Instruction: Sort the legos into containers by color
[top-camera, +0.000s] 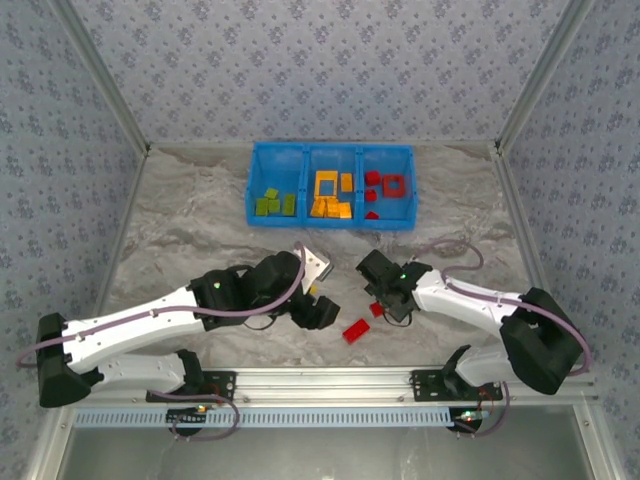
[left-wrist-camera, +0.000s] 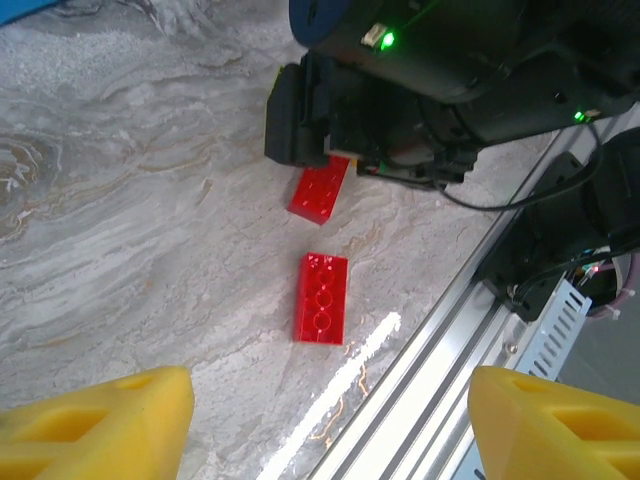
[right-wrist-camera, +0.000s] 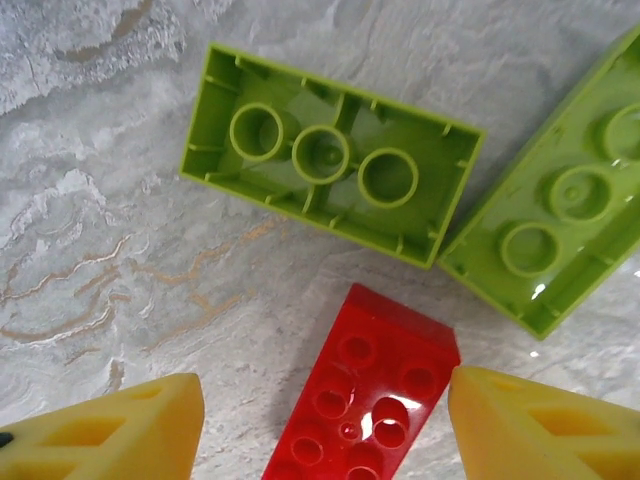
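The marbled grey table (top-camera: 180, 230) carries a bright blue three-compartment plastic tray (top-camera: 330, 147) at the middle of its far edge. The tray holds lime green bricks (top-camera: 272, 203) on the left, orange-yellow bricks (top-camera: 330, 205) in the middle and red bricks (top-camera: 385, 185) on the right. Toward the near edge, the left gripper (left-wrist-camera: 325, 425) is released, with a loose red brick (left-wrist-camera: 321, 298) just ahead. The right gripper (right-wrist-camera: 320, 430) is spread wide on either side of another red brick (right-wrist-camera: 365, 385), beside two upturned green bricks (right-wrist-camera: 325, 165).

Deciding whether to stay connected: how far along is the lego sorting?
Mostly done: the blue plastic three-compartment tray holds lime green bricks left, orange-yellow pieces middle, red pieces right. In hand: the open right end effector straddles a red rectangular brick. Remaining on the marbled table: a second red brick and two upturned green bricks. The left end effector is open, empty.
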